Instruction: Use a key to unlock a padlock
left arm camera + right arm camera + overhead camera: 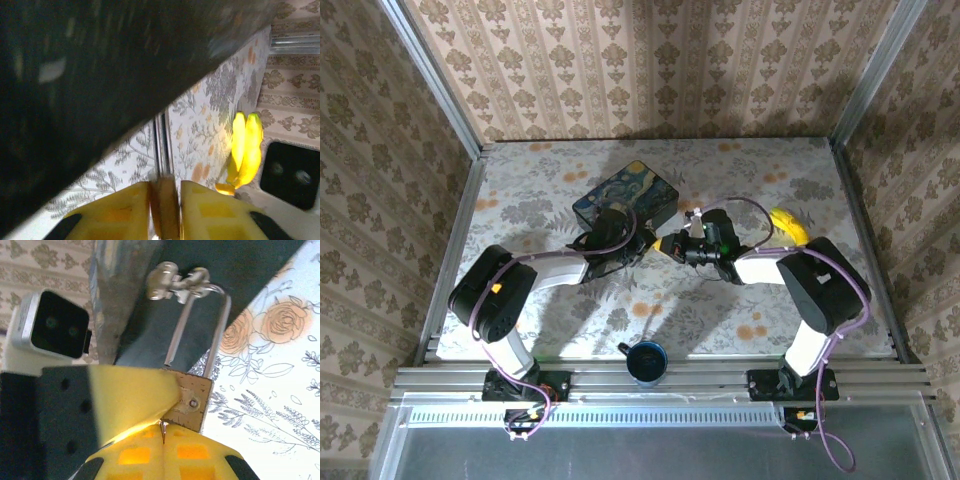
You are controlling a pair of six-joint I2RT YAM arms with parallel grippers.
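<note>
Right gripper [163,432] is clenched at the padlock's keyhole end, seemingly on the key. Left gripper [165,190] brackets a brass piece [164,210]; I cannot tell whether it grips. The padlock is already unlocked, its shackle popped open.

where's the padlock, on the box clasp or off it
On it: the padlock has its silver shackle looped through the clasp.
</note>
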